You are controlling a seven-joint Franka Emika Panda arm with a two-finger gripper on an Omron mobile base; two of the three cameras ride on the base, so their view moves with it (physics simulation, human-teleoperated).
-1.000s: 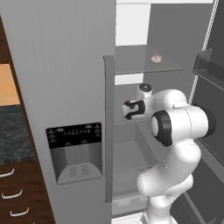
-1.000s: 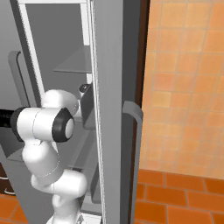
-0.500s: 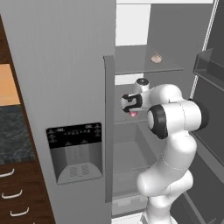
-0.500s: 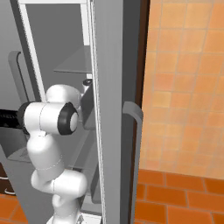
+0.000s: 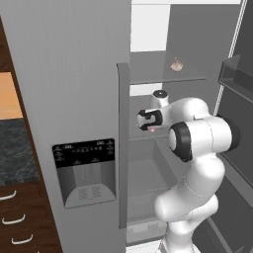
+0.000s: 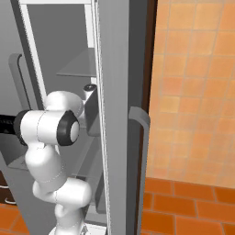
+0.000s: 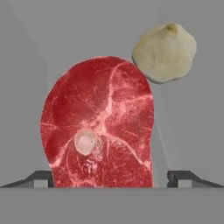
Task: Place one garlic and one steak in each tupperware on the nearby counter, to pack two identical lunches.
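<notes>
Arm reached deeper into fridge, fingers (image 7: pixel 39 177) spread around steak (image 7: pixel 98 124), garlic (image 7: pixel 165 52) beside

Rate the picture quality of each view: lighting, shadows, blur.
Left base view: flat even light, faint shading in the fridge, garlic small and soft. Right base view: sharp, no glare. Hand view: steak and garlic crisp, almost shadowless.

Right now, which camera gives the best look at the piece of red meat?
The hand view: the steak sits large between the open gripper's tips, a garlic bulb beside it. In the left base view it is a reddish speck under the gripper; in the right base view I can't make it out.
</notes>
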